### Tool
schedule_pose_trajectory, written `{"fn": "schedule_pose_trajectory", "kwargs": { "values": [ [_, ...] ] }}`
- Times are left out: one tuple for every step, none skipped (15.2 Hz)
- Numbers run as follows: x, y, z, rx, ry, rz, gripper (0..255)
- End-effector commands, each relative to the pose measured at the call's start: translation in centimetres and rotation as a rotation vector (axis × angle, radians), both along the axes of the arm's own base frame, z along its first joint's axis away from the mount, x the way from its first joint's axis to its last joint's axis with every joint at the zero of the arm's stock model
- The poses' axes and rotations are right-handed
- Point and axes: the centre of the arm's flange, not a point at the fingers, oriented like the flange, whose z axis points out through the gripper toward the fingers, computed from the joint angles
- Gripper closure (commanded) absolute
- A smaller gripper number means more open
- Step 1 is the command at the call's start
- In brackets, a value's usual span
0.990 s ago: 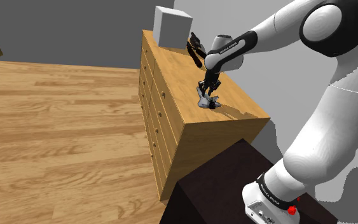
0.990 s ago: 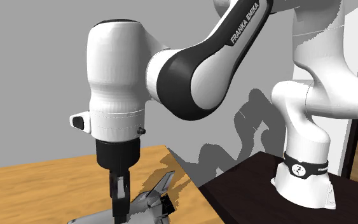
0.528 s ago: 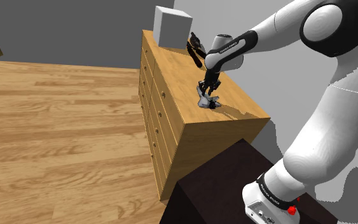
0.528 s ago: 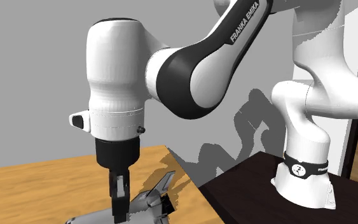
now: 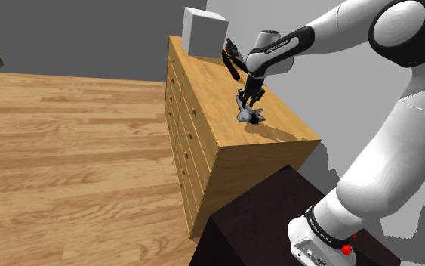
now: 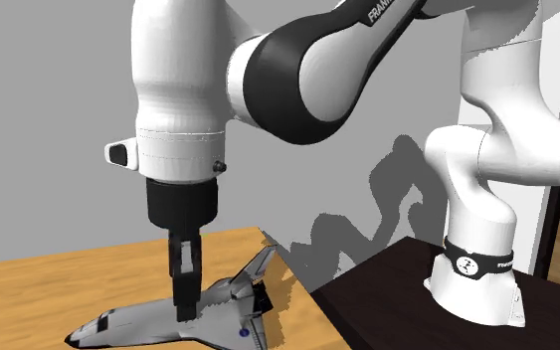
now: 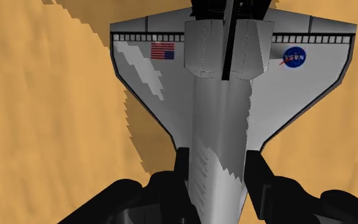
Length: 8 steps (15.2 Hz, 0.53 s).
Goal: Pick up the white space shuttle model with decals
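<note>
White-grey shuttle model [image 7: 222, 121], flag and NASA decals on its wings, is clamped at mid-fuselage between the black gripper's [image 7: 219, 164] fingers [image 7: 182, 167]. In the second exterior view the nose points to that view's left and sits lower than the tail. It appears just clear of the wooden dresser [image 5: 203, 98] top, toward the near end, with its shadow on the wood beside it. White box [image 5: 203, 32] stands at the far end, well apart.
</note>
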Motion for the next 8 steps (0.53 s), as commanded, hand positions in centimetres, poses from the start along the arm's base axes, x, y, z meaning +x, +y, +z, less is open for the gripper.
{"fn": "schedule_pose_trajectory", "kwargs": {
  "values": [
    [0.1, -0.1, 1.1, 0.000, 0.000, 0.000, 255],
    [0.1, -0.1, 1.7, 0.000, 0.000, 0.000, 255],
    [0.1, -0.1, 2.2, 0.000, 0.000, 0.000, 255],
    [0.1, -0.1, 2.7, 0.000, 0.000, 0.000, 255],
    [0.1, -0.1, 3.2, 0.000, 0.000, 0.000, 255],
    [0.1, -0.1, 3.8, 0.000, 0.000, 0.000, 255],
    [0.1, -0.1, 3.9, 0.000, 0.000, 0.000, 255],
    [0.1, -0.1, 3.9, 0.000, 0.000, 0.000, 255]
  ]
}}
